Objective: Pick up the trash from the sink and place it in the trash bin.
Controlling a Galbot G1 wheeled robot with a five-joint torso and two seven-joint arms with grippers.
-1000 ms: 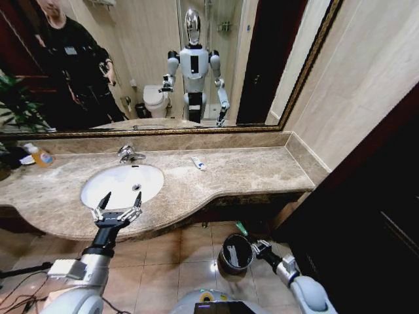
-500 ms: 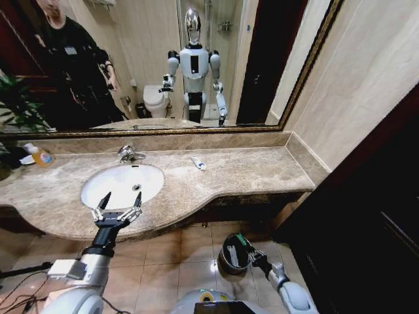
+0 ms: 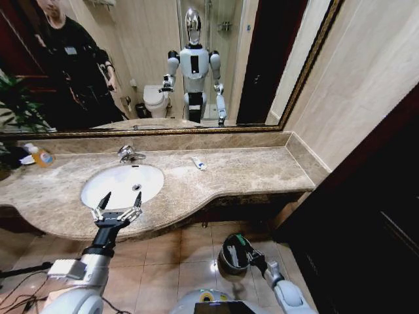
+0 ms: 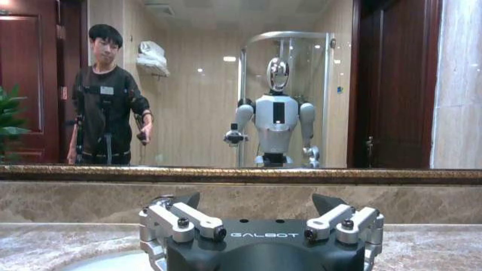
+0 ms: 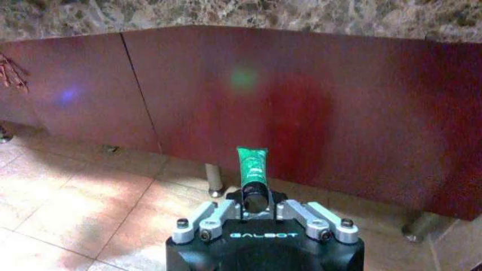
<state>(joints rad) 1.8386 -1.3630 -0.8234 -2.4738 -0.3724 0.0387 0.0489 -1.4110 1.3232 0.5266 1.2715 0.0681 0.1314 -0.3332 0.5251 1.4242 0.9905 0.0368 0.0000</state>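
Right wrist view: right tool (image 5: 254,206) pinches the small green tube (image 5: 252,166) of trash, low over the round dark metal trash bin (image 3: 234,254) for dropping. Left tool (image 3: 118,203) hovers spread at the white oval sink (image 3: 122,184), ready.
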